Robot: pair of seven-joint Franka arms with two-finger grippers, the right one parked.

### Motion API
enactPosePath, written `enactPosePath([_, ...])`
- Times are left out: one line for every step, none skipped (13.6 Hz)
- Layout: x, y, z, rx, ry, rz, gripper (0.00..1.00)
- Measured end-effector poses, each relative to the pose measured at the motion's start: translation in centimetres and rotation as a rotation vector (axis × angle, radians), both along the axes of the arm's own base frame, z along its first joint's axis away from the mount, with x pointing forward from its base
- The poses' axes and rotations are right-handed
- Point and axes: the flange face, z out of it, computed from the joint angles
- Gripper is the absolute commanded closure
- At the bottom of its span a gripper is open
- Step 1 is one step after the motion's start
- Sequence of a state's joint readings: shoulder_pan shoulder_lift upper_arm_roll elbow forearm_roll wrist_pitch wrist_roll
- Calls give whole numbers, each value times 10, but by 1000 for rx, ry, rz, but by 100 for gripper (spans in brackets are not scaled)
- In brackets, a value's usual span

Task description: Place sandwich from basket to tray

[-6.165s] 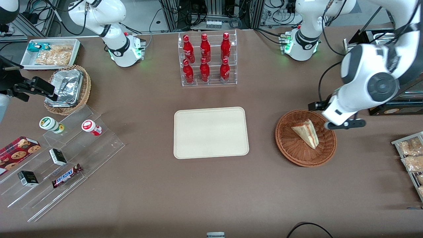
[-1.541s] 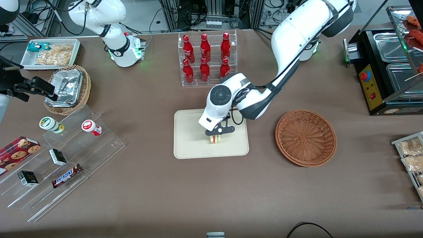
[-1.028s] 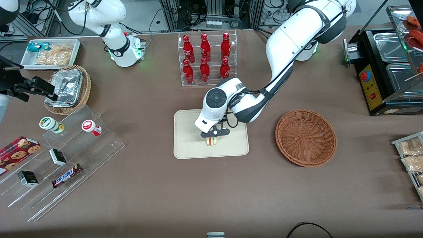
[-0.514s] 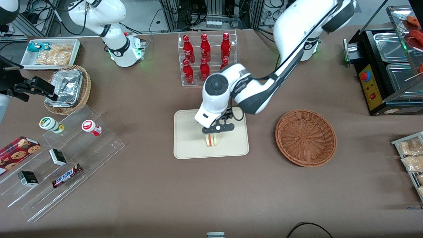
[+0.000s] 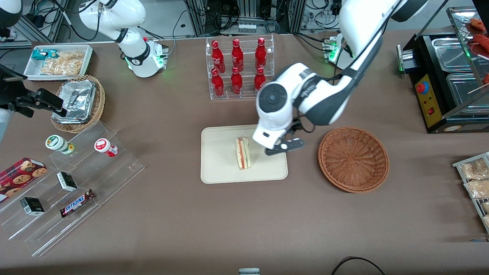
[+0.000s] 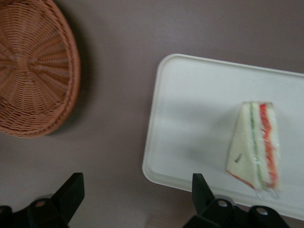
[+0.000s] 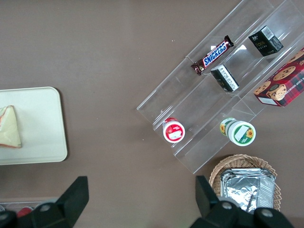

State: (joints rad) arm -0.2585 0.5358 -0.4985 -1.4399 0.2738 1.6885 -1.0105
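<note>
On the brown counter (image 5: 160, 214), nearest the front camera, a clear stepped rack (image 5: 76, 191) toward the parked arm's end is holding a Snickers bar (image 5: 77, 203), two small dark boxes, a cookie box (image 5: 19, 173) cut off at the frame edge, and two small tubs. Toward the working arm's end, packets of snacks (image 5: 475, 179) are lying partly cut off by the frame.

Farther in, the tray (image 5: 221, 168) is lying flat mid-counter with the sandwich (image 5: 243, 153) standing on it, its red and green filling stripe facing up. In the left wrist view the sandwich (image 6: 255, 142) is slightly blurred, and the far end of the tray (image 6: 190, 95) is running out of frame. The gripper (image 5: 284, 147) is hovering above the tray's edge nearest the basket (image 5: 353, 158), clear of the sandwich, its fingers (image 6: 71, 192) spread wide and holding nothing. The basket (image 6: 33, 66) is sitting empty just beside the tray, only partly showing from the wrist.

Farther still, the arm's white wrist is hiding the tray's corner and just reaching the edge of one red bottle in the clear bottle rack (image 5: 240, 68). A tan basket with a foil container (image 5: 78, 101) and a white bin of snacks (image 5: 59, 61) are sitting toward the parked arm's end.
</note>
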Motion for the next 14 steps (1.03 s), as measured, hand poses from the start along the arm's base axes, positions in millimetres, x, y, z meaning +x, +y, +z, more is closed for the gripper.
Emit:
enactPosePath([8, 20, 6, 10, 10, -3, 0])
enactPosePath([16, 41, 12, 17, 14, -9, 0])
enactPosePath([23, 65, 19, 22, 17, -18, 0])
enactPosePath([27, 89, 26, 25, 19, -33, 0])
enactPosePath([30, 112, 33, 28, 22, -47, 0])
enactPosePath([30, 131, 40, 27, 27, -62, 0])
enactPosePath([28, 147, 46, 20, 34, -79, 0])
enactPosePath([26, 160, 52, 14, 41, -97, 0])
enactPosePath([22, 172, 58, 10, 54, -118, 0])
enactPosePath([19, 182, 63, 6, 77, -139, 0])
enactPosePath([16, 196, 69, -6, 107, -159, 0])
enactPosePath([15, 210, 77, -26, 131, -178, 0])
enactPosePath([13, 227, 87, -45, 151, -198, 0])
enactPosePath([11, 242, 98, -56, 166, -215, 0])
